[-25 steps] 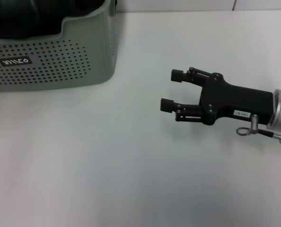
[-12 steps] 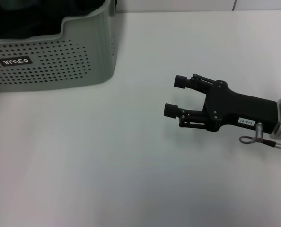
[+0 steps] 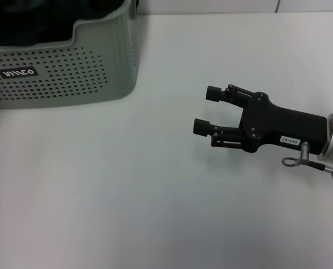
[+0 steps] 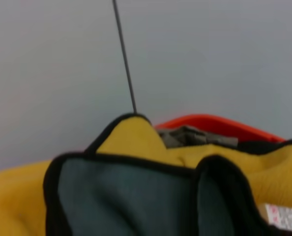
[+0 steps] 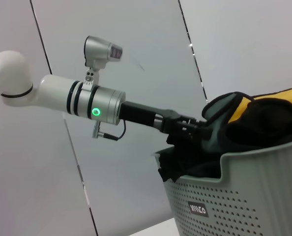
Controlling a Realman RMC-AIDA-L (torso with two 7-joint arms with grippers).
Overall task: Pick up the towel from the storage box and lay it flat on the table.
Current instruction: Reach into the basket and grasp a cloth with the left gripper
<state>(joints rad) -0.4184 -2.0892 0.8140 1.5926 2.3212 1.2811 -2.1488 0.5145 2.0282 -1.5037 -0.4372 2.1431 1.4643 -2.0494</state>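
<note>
The storage box [image 3: 71,73] stands at the table's [image 3: 127,196] far left; it also shows in the right wrist view [image 5: 244,196]. The towel [image 3: 37,22] lies bunched inside as a dark mass. In the right wrist view the towel [image 5: 264,118] rises above the rim, dark green and yellow. My left gripper [image 5: 197,129] reaches in over the box and is shut on a raised fold of it. The left wrist view shows the towel [image 4: 126,191] close up, with black edging and a white label [image 4: 283,216]. My right gripper [image 3: 207,110] is open and empty, above the table right of the box.
A red-orange edge [image 4: 210,123] shows behind the towel in the left wrist view. Grey wall panels [image 5: 136,49] stand behind the box. White tabletop spreads in front of and to the right of the box.
My right gripper has shifted slightly right and toward the front, still open. The dark towel inside the box has shifted at the top left of the head view.
</note>
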